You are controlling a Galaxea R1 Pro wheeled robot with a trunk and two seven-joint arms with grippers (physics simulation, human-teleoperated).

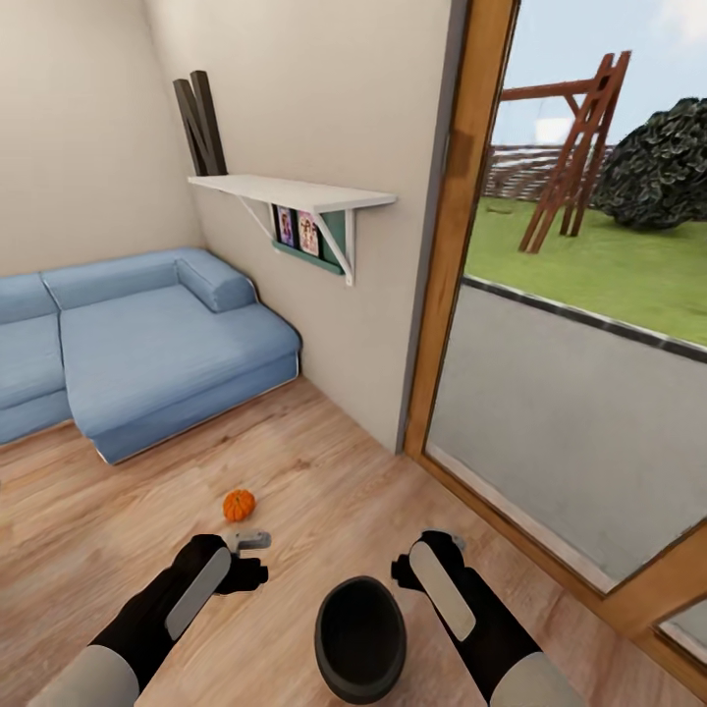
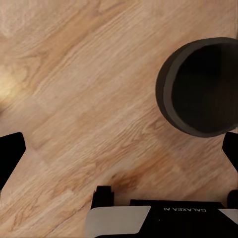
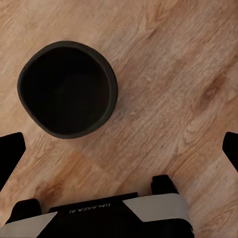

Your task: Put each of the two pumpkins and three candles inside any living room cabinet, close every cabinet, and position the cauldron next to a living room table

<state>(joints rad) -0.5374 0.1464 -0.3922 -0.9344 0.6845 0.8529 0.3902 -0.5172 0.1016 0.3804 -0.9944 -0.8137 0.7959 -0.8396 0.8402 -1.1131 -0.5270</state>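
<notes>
A small orange pumpkin (image 1: 239,505) lies on the wooden floor just ahead of my left gripper (image 1: 251,558). The dark round cauldron (image 1: 360,638) stands upright on the floor between my two arms, close to my base. Its empty black inside shows in the left wrist view (image 2: 198,89) and the right wrist view (image 3: 67,89). My left gripper (image 2: 119,151) hangs open above bare floor beside the cauldron. My right gripper (image 1: 429,556) (image 3: 119,151) is open too, with nothing between its fingers. The candles, the cabinet and the table are out of view.
A blue corner sofa (image 1: 147,344) fills the far left. A white wall shelf (image 1: 295,191) juts out from the wall ahead. To the right a wood-framed glass door (image 1: 462,245) looks onto a garden. Wooden floor (image 1: 324,471) lies open between sofa and door.
</notes>
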